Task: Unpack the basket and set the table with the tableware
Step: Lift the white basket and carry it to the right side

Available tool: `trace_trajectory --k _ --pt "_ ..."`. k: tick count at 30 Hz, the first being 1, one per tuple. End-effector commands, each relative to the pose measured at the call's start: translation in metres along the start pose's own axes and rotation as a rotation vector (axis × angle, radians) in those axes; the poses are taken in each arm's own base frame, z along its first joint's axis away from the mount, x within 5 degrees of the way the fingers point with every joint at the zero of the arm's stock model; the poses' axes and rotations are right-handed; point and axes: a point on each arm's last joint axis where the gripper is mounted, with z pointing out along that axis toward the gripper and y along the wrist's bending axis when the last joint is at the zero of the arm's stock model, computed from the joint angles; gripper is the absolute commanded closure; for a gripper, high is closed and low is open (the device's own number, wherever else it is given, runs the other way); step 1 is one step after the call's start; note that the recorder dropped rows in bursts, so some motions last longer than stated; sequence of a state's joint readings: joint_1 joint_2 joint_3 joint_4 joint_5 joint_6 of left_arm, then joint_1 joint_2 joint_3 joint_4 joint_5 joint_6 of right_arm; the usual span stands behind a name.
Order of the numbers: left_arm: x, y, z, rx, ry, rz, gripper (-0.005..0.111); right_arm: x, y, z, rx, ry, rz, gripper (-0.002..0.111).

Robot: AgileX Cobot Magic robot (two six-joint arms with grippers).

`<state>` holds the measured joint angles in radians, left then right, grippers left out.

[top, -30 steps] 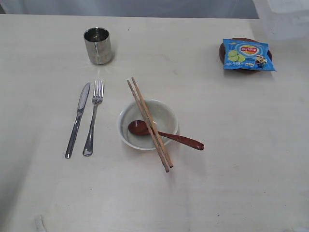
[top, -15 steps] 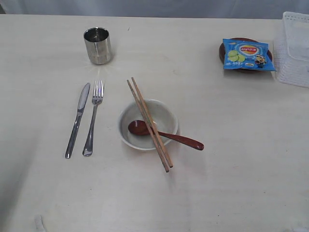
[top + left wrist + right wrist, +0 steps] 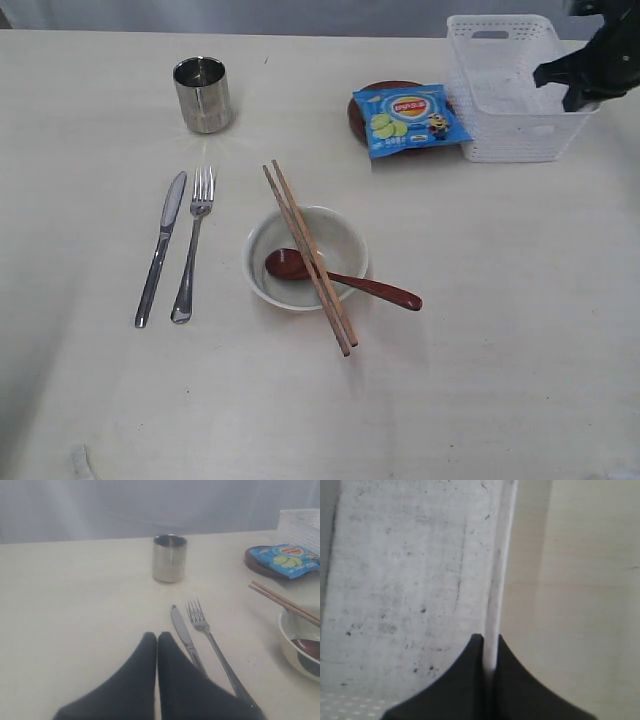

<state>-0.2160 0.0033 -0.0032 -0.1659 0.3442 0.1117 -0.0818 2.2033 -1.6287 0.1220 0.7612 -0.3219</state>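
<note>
The tabletop [image 3: 500, 350] carries the white perforated basket [image 3: 512, 142] at 1 o'clock. It is empty, so unpacking looks done and sliding it left across the table seems the step in hand. The bowl [image 3: 342, 238] sits central. The snack packet [image 3: 408, 118] lies just beside the basket's 9 o'clock side, so the next move needs a clean lift. The right pincer [image 3: 568, 84] clamps the basket's 3 o'clock wall; the left pincer [image 3: 157, 639] is closed on nothing.

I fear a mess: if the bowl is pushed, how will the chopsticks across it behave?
The chopsticks lie across the bowl's rim, unsecured, so they would probably slide or roll off. They look thin and wooden, so likely light and stiff.
</note>
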Motion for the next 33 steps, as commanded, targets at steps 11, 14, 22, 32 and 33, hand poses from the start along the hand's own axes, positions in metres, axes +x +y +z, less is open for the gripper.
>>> trace_trajectory --k 11,14,22,32,33 --pt "0.001 0.000 0.000 0.004 -0.001 0.004 0.107 0.008 0.110 0.029 -0.086 0.153 0.198 0.109" --pt "0.001 0.000 0.000 0.005 -0.001 0.002 0.107 0.008 0.126 0.030 -0.065 0.151 0.151 0.109" --pt "0.001 0.000 0.000 0.005 -0.001 0.002 0.107 0.013 0.103 0.027 0.139 0.194 0.066 0.109" --pt "0.001 0.000 0.000 0.005 -0.001 0.002 0.107 0.019 0.066 0.003 0.243 0.295 0.000 0.109" --pt "0.001 0.000 0.000 0.005 -0.001 0.002 0.107 0.021 0.066 0.001 0.246 0.324 -0.008 0.109"
